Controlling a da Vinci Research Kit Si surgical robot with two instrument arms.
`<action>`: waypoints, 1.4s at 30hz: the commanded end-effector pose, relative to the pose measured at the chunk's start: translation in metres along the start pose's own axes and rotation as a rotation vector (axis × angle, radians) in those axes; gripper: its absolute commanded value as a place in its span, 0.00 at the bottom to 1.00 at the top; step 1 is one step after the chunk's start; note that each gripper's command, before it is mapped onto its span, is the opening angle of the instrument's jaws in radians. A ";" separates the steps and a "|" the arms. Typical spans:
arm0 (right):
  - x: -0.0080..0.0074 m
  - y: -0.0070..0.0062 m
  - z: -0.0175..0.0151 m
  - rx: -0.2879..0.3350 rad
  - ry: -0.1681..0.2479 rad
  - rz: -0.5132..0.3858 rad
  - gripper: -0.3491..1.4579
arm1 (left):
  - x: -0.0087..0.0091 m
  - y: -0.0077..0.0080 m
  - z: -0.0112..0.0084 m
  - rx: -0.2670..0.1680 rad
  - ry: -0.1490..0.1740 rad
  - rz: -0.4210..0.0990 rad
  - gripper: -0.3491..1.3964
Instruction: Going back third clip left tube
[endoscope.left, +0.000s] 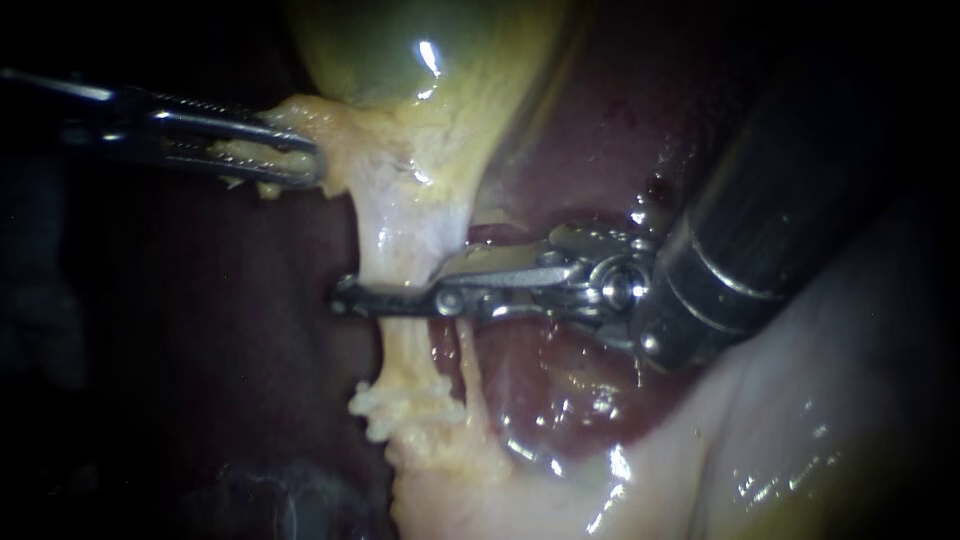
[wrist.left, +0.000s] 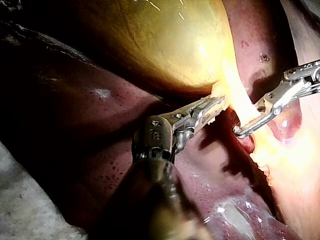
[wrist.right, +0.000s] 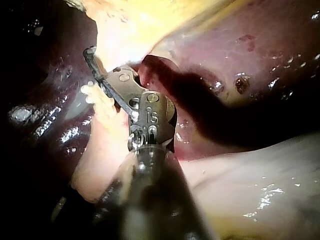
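Note:
The yellow-green gallbladder hangs at the top, and its pale neck narrows downward into the left tube. A thinner right tube runs beside it. My left instrument comes in from the left, its jaws shut on pale tissue at the gallbladder neck. My right instrument reaches across from the right. Its jaws stand slightly apart with the left tube between them, one jaw in front and the other behind. I see clips on the left tube. The other views also show the left instrument and the right instrument.
Dark red liver lies behind and below the tubes. Pale fatty tissue fills the lower right. The right instrument's thick dark shaft covers the upper right. Pale clips sit low on the left tube.

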 end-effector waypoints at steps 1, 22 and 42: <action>0.0000 0.0000 0.0000 0.000 0.000 0.000 0.00 | -0.0001 0.0000 0.0001 0.000 0.000 0.001 0.00; -0.0009 0.0015 0.0011 0.053 0.028 -0.146 0.46 | -0.0005 -0.0002 -0.0003 -0.001 -0.001 0.004 0.00; -0.0032 0.0021 -0.0065 0.101 0.014 -0.487 0.47 | -0.0012 -0.0005 -0.0012 -0.006 -0.003 0.008 0.00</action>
